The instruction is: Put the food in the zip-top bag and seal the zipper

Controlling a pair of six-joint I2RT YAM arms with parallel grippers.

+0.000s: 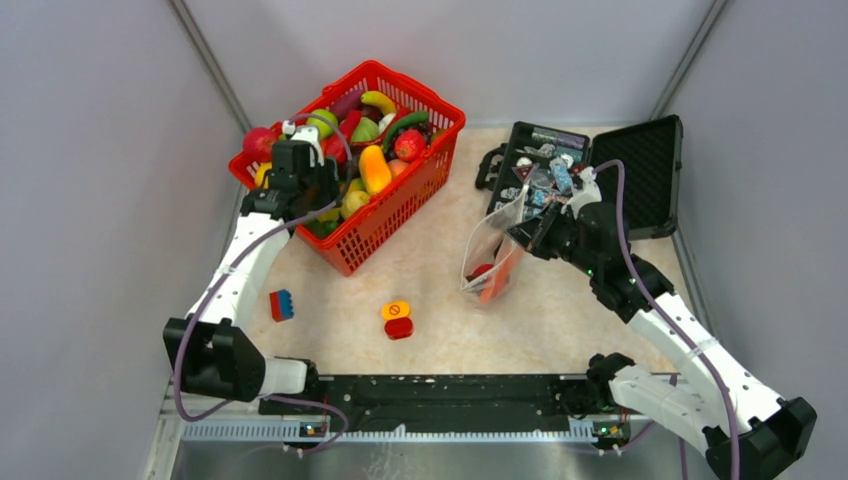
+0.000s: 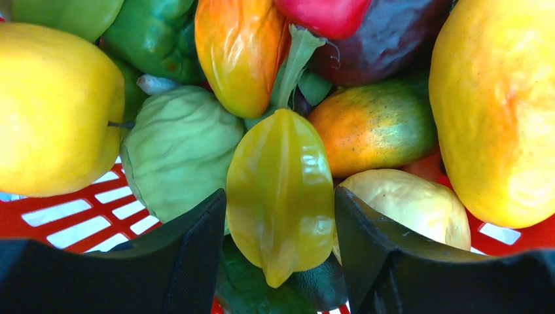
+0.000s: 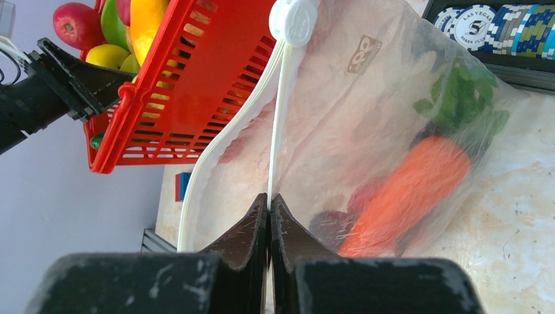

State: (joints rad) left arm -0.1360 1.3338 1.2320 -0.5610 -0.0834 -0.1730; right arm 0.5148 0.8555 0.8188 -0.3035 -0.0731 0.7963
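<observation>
Beige surface (image 1: 440, 290). Pick step: your left end effector (image 2: 278, 196) stands open, starfruit (image 2: 278, 163) between its jaws in the red basket (image 1: 395, 215); close next, then lift. Right end effector (image 3: 269, 199), clamped on the zipper (image 3: 278, 131), hangs the zip-top bag (image 3: 366, 111) below it.

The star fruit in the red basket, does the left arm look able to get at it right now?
Probably yes. The left gripper straddles the star fruit, jaws open, nothing lying over it; the pale green fruit and pale yellow fruit crowd its sides, though.
</observation>
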